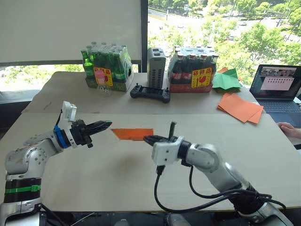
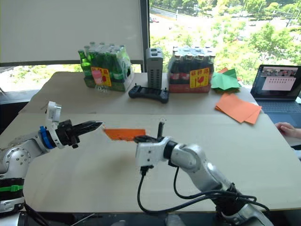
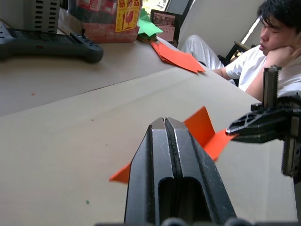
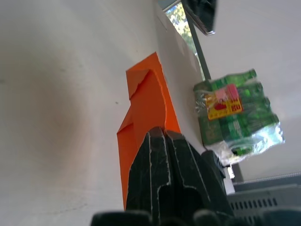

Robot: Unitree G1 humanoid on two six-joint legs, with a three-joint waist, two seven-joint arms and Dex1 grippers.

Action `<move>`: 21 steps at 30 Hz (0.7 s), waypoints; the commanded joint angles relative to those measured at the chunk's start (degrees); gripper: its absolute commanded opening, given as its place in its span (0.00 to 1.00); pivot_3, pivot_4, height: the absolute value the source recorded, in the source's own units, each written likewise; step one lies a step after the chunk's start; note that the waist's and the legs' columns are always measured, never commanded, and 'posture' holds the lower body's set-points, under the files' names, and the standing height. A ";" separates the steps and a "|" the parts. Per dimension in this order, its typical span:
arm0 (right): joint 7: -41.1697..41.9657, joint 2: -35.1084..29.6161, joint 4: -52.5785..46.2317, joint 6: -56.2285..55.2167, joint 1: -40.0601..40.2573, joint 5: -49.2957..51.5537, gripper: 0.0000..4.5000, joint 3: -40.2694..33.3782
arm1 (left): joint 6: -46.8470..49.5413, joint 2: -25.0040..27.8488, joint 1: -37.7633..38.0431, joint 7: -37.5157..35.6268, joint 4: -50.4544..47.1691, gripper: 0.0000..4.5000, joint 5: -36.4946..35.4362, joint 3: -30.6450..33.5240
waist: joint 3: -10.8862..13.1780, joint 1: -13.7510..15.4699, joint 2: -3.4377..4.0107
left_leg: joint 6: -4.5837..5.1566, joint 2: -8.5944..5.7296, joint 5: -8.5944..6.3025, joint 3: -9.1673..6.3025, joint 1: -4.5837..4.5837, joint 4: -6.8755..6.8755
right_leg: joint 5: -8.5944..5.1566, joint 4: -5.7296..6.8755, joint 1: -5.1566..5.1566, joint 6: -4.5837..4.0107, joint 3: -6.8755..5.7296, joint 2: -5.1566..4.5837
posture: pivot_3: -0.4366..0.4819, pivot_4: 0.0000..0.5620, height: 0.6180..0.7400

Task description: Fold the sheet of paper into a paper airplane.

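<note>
The sheet of paper (image 1: 133, 133), orange and folded into a narrow strip with a raised flap, is held up above mid-table by my right gripper; it also shows in the wrist views (image 3: 207, 134) (image 4: 146, 113). My right gripper (image 1: 146, 139) reaches in from the right. Its fingers (image 4: 162, 160) are pressed together over the sheet's right end. My left gripper (image 1: 107, 125) is shut and hovers just off the strip's left corner, with a small gap between the two. Its fingers (image 3: 169, 155) hide the middle of the strip in the left wrist view.
At the back stand a pack of green bottles (image 1: 106, 68), a grey box (image 1: 156, 68), a pack of dark bottles (image 1: 193, 70) and a black controller (image 1: 150, 92). A green paper shape (image 1: 226, 79), a stack of orange sheets (image 1: 240, 107), a laptop (image 1: 277, 87) and a person's hand (image 1: 288, 128) are at right.
</note>
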 commanded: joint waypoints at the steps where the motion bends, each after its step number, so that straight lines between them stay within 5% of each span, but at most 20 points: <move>1: -3.25 -0.20 2.66 -7.31 1.17 -6.34 0.00 1.86 | 1.14 0.63 -0.50 -0.19 -1.81 0.00 -1.83 0.41 | 0.01 0.01 -0.01 | -0.02 0.00 0.01 -0.01 0.00 0.01 | 0.00 0.01 0.00 0.00 0.00 0.00 | 0.48 0.27 0.94; 6: 0.46 1.42 6.07 -10.64 3.55 -5.34 0.00 3.92 | 1.30 0.61 -0.46 0.64 -3.18 0.00 -0.99 -1.00 | 0.01 0.13 -0.03 | -0.08 0.00 0.04 -0.02 0.02 0.02 | 0.02 0.01 0.04 -0.02 0.01 0.00 | 0.48 0.27 0.94; 14: 14.43 4.70 -1.02 1.85 4.78 10.07 0.57 -3.37 | 0.01 0.17 1.62 -0.26 -5.87 0.00 1.26 -5.77 | 0.01 0.22 -0.03 | -0.07 0.00 0.04 -0.05 0.07 0.04 | 0.03 0.02 0.11 -0.03 0.01 0.01 | 0.48 0.27 0.94; 21: 19.83 6.87 -5.17 15.35 2.10 24.52 0.57 -12.32 | -5.19 -1.12 0.39 -3.39 -4.83 0.00 6.45 -13.59 | 0.01 0.36 -0.04 | -0.07 0.00 0.04 -0.06 0.10 0.03 | 0.03 0.02 0.13 -0.03 -0.01 0.02 | 0.48 0.27 0.94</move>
